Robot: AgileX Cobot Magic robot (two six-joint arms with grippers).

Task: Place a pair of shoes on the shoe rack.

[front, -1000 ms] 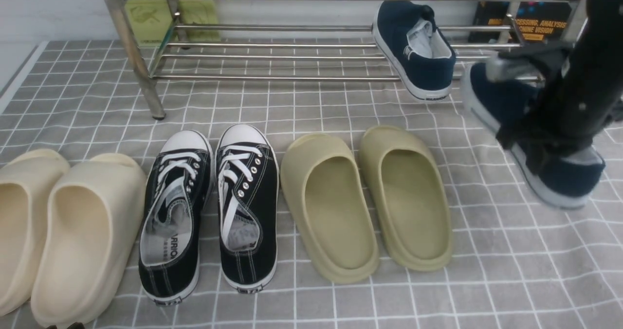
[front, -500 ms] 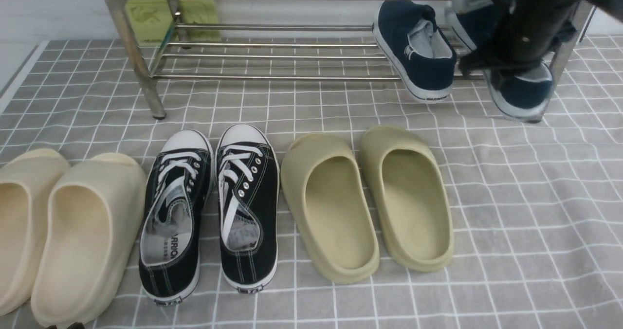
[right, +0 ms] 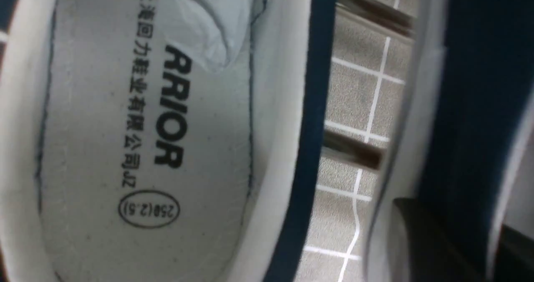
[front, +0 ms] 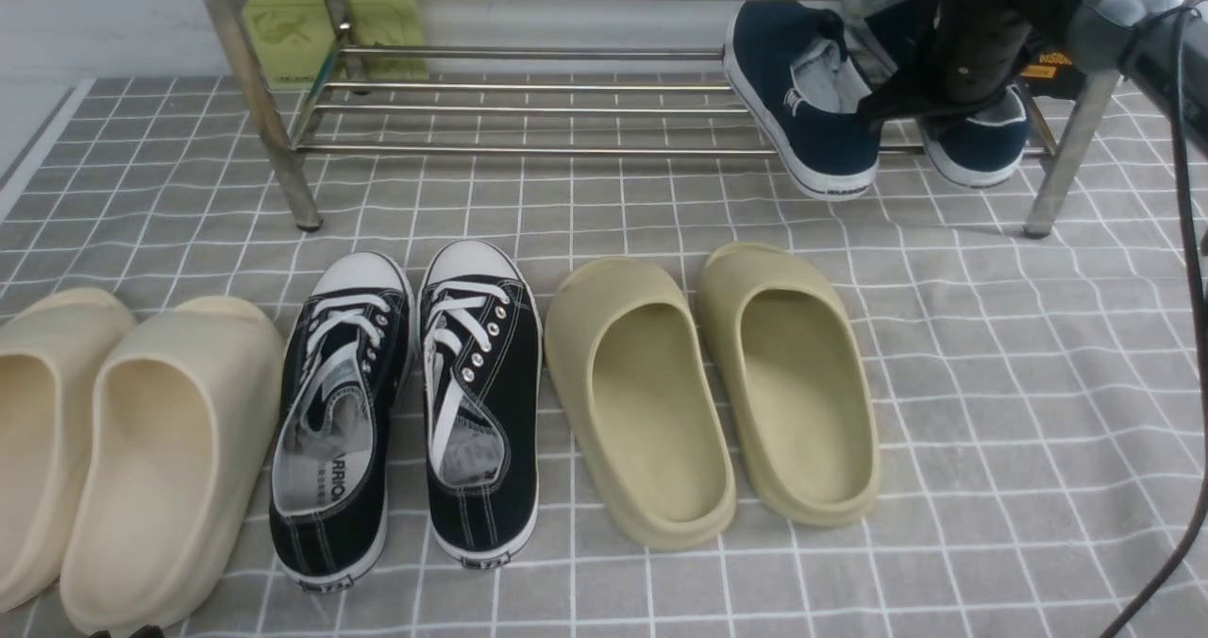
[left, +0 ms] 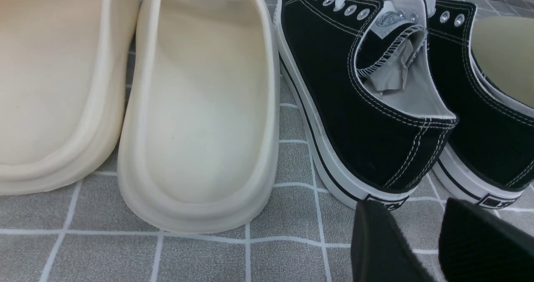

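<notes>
The pair of navy slip-on sneakers sits on the lower bars at the right end of the silver tube shoe rack, heels jutting over the front bar. The right hand straddles the side wall of the right-side sneaker; whether it is pressing the wall cannot be told. The rack stands on a grey cloth with a white grid, which also carries olive slides, black lace-up sneakers and cream slides. The left hand hangs spread and empty behind the black heels. A white wall lies beyond.
</notes>
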